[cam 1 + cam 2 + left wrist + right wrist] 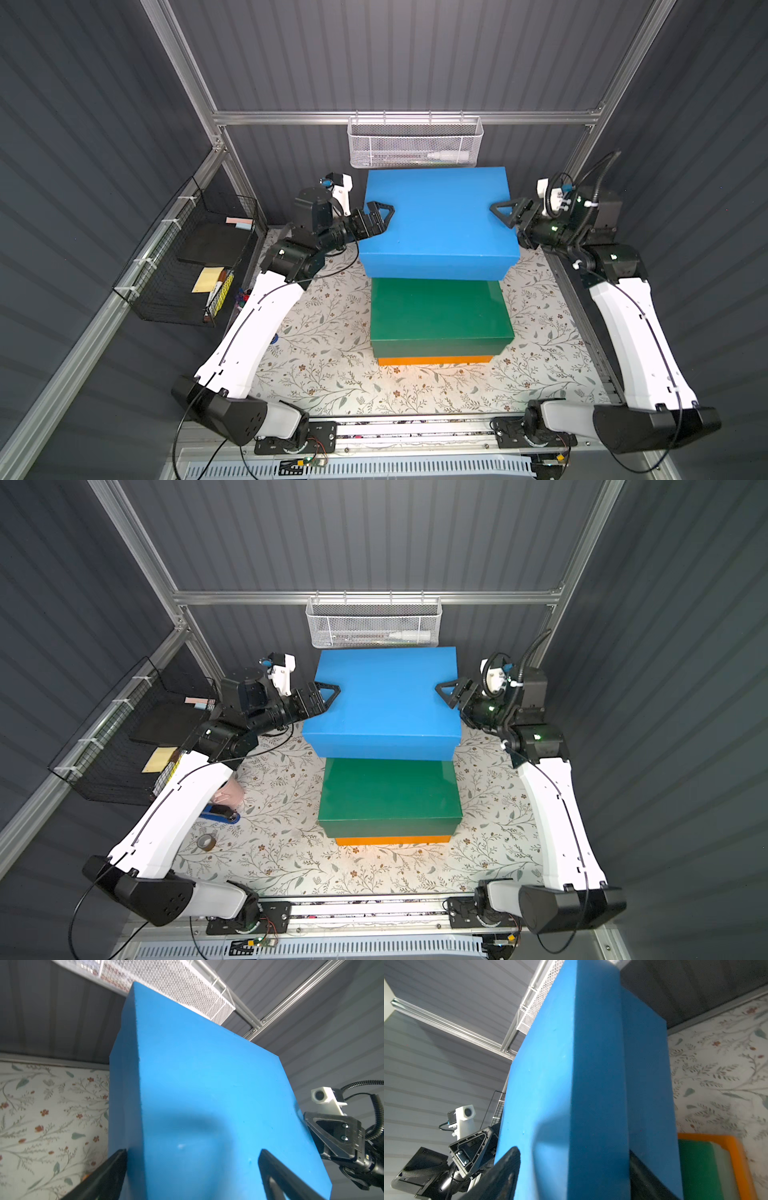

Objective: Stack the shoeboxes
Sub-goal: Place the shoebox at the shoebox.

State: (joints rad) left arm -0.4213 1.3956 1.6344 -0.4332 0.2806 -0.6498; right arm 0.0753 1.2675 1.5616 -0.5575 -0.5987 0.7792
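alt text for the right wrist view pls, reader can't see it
A blue shoebox fills the frame, its near end clamped in the right gripper. Past it, the green shoebox sits on the orange shoebox on a floral table cover; the left gripper grips the far end.

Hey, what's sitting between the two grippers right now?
The blue box spans the whole gap: the left gripper clamps one side, the right gripper the opposite side. Both top views show it.
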